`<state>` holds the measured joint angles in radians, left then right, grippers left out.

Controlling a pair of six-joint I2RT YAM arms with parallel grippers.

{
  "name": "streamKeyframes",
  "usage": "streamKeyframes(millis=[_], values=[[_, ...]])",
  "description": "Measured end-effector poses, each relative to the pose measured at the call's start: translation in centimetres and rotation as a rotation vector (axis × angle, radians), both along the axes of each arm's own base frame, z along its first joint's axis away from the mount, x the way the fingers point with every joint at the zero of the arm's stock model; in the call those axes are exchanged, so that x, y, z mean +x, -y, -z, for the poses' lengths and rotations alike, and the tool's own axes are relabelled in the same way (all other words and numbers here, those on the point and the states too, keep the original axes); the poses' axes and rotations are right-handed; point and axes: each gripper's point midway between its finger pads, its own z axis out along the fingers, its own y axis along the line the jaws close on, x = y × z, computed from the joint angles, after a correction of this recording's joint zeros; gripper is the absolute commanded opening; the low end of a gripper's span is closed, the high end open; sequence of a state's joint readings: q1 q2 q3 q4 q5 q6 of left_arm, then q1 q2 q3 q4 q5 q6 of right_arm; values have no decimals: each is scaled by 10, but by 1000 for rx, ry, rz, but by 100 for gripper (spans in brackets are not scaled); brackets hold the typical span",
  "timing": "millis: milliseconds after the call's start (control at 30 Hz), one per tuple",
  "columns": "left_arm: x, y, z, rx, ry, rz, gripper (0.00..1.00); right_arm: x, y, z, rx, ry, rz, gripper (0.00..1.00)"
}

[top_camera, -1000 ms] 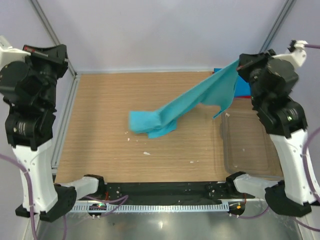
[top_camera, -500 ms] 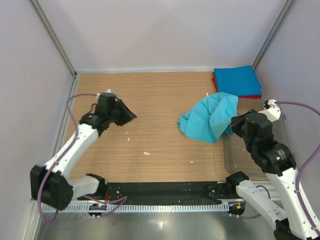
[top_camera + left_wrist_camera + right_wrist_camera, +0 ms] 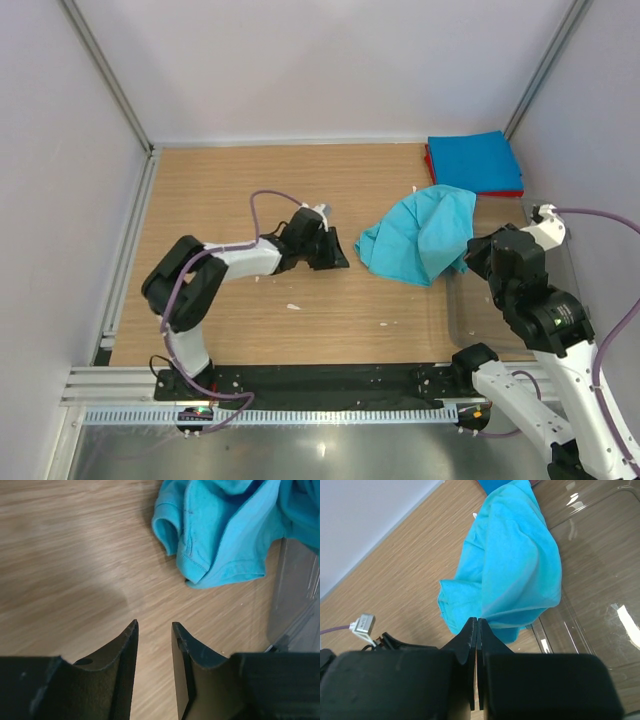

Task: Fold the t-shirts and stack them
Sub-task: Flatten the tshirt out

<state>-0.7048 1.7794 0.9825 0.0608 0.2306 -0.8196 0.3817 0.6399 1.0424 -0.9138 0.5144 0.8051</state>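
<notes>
The turquoise t-shirt (image 3: 420,235) lies crumpled at the right middle of the table, and its right part hangs over the tub's rim. It also shows in the left wrist view (image 3: 225,535) and the right wrist view (image 3: 510,565). The blue folded shirt (image 3: 470,160) lies on the red folded shirt (image 3: 500,193) in the far right corner. My left gripper (image 3: 338,255) is open and empty over bare wood (image 3: 154,625), just left of the turquoise shirt. My right gripper (image 3: 472,258) is shut (image 3: 477,620), with the turquoise shirt's edge at its tips.
A clear plastic tub (image 3: 500,310) stands at the near right, under my right arm; it shows in both wrist views (image 3: 295,595) (image 3: 600,605). Small white crumbs (image 3: 292,306) lie on the wood. Metal posts and grey walls close the table in.
My left arm has swung from the left side to the table's centre, and is still moving toward the turquoise shirt. The right arm and the shirt have hardly moved.
</notes>
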Motion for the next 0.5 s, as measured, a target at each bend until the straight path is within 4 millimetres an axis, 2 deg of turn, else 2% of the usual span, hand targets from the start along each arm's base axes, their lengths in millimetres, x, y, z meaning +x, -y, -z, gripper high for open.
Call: streamKeyframes(millis=[167, 400, 500], values=[[7, 35, 11, -53, 50, 115, 39, 2, -1, 0, -2, -2, -1, 1], [3, 57, 24, -109, 76, 207, 39, 7, -3, -1, -1, 0, -2, 1], [2, 65, 24, -136, 96, 238, 39, 9, -4, -1, -1, 0, -2, 1]])
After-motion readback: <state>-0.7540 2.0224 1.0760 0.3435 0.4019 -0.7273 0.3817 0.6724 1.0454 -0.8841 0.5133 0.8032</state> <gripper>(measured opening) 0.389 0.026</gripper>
